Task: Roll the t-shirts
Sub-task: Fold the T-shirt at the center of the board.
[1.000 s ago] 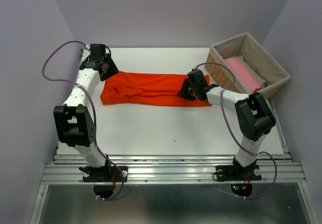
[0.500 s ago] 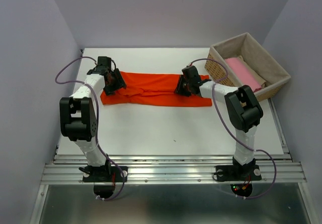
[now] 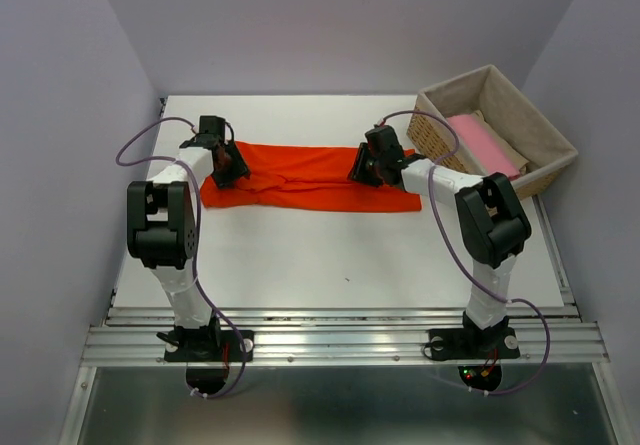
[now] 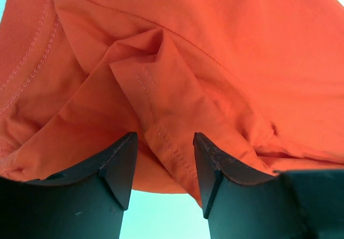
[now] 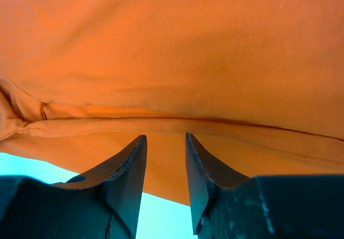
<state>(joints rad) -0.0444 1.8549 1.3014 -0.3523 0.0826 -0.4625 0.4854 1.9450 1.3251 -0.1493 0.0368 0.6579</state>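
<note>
orange-red t-shirt [image 3: 300,177] beneath parted left fingers [image 4: 115,169], right fingers [image 5: 126,169]

Your white table [image 3: 330,255] carries two things directly. The orange-red t-shirt [image 3: 295,177] lies flat on the far half, folded into a long band running left to right. A wicker basket [image 3: 540,178] sits at the far right corner; it may overhang the edge, which is hard to tell from above.

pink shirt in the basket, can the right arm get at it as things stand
Probably yes: the pink t-shirt lies uncovered in the open-topped basket, close beside the right gripper; only the basket's wall stands between them.
</note>
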